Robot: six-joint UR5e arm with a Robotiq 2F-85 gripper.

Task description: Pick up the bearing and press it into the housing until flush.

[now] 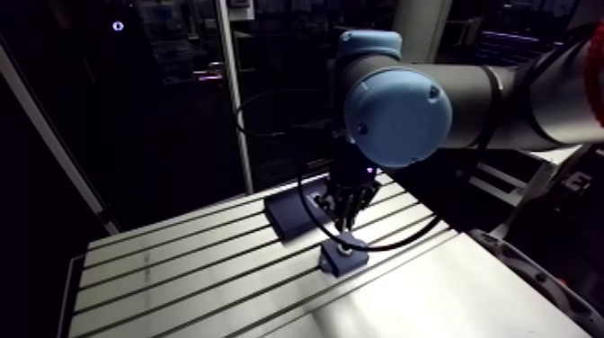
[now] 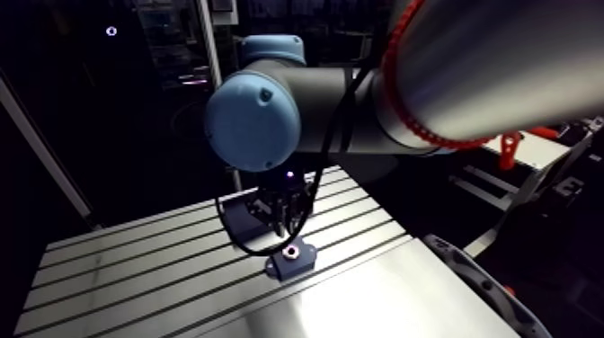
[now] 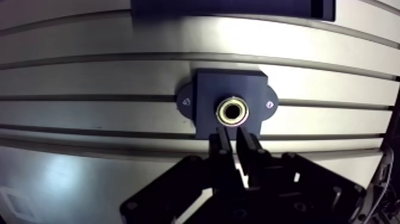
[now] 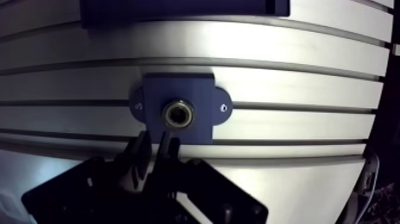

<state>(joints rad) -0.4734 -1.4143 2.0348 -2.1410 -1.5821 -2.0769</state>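
a: the eared housing block (image 3: 205,98)?
b: dark blue, a pale gold metal bearing ring (image 3: 233,111) in it.
a: the slotted aluminium table (image 3: 89,77)?
b: silver, striped with dark parallel grooves. the two-fingered gripper (image 3: 233,134) is black.

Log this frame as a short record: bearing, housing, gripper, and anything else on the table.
bearing: metal ring sitting in the housing's centre bore; whether it is flush cannot be told
housing: dark blue block with two side ears, lying flat on the slotted table
gripper: raised over the housing, fingers close together, holding nothing
other: dark flat block beyond the housing, apart from it
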